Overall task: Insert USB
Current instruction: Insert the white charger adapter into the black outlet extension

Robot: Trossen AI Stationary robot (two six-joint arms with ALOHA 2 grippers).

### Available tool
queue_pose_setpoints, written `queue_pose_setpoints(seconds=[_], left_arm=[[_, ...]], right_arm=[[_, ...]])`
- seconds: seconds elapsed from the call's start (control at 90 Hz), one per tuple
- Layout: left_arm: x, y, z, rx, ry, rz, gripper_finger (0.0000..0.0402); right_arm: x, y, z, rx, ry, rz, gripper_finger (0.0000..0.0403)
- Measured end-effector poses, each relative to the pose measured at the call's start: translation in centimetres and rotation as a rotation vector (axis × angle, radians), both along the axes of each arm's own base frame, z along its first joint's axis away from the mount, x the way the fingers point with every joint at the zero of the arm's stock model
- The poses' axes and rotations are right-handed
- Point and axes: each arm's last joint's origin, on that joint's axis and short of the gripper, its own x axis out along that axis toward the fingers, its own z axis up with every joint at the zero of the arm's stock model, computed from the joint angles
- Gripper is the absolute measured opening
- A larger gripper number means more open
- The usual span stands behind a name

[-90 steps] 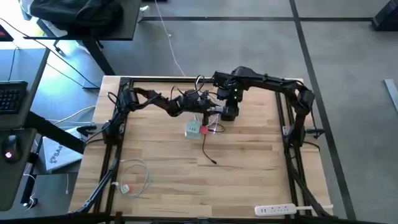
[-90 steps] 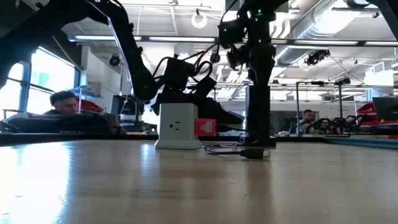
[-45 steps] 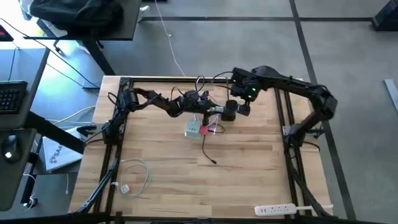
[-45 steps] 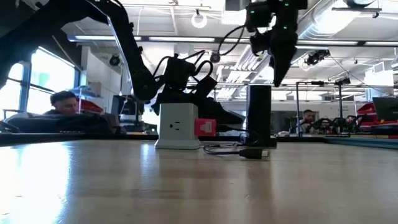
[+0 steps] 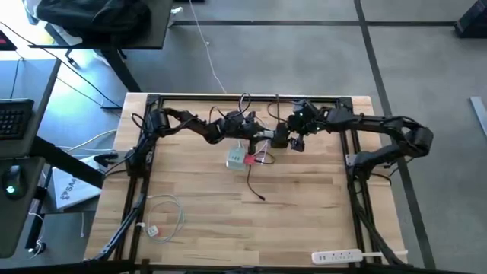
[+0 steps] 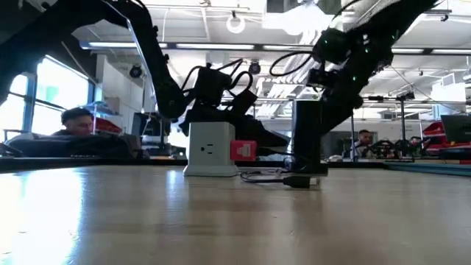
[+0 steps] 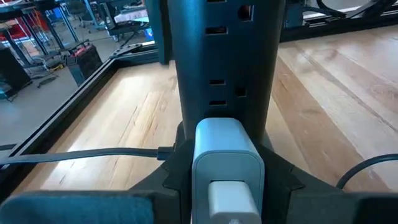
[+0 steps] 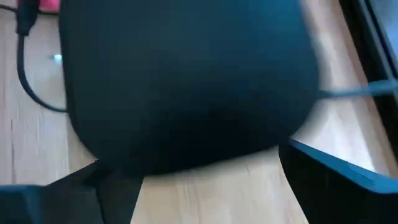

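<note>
A white charger cube (image 6: 210, 149) stands on the table near its middle, with my left gripper (image 7: 224, 180) behind it. The USB, a small red-pink plug (image 6: 243, 150), sits against the cube's right side (image 5: 249, 159). Its thin black cable (image 5: 255, 183) trails over the table toward the near edge. My right gripper (image 5: 297, 142) hangs open just right of an upright dark cylinder (image 6: 306, 136) and touches nothing. In the right wrist view that cylinder (image 8: 186, 81), blurred, fills most of the picture. My left gripper pinches a small white charger plug between its two fingers. The fingers come from the table's left side, slanting down. The cube stands upright with its base on the table (image 6: 210, 174).
The dark cylinder (image 5: 280, 137) stands close to the right of the cube. A coiled white cable (image 5: 163, 217) lies at the near left and a white power strip (image 5: 337, 256) at the near right. People (image 6: 73, 121) sit in the room behind.
My right gripper has risen off the top of the dark cylinder and drawn back toward the table's right edge, its arm now slanting. The cylinder stays upright in place. The cube, the USB and my left gripper have kept still.
</note>
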Motion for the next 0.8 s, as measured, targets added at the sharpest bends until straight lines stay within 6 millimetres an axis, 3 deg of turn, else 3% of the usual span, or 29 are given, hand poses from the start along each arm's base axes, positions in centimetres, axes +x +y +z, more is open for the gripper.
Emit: queue_pose_setpoints(seconds=[0.211, 0.489, 0.667, 0.8], left_arm=[[0.0, 0.0, 0.1, -0.035, -0.018, 0.011, 0.0092], [0.0, -0.1, 0.1, -0.049, -0.014, 0.044, 0.0092], [0.0, 0.0, 0.4, -0.052, -0.025, 0.053, 0.0092], [0.0, 0.0, 2.0, -0.053, -0.071, 0.053, 0.0092]], right_arm=[[0.2, -0.4, -1.7, 0.056, -0.118, 0.043, 0.0285], [1.0, -0.8, -3.1, 0.118, -0.141, 0.039, 0.0225], [0.8, -0.6, -2.4, 0.114, -0.169, 0.022, 0.0225], [0.2, -0.2, -0.5, 0.091, -0.230, 0.009, 0.0225]])
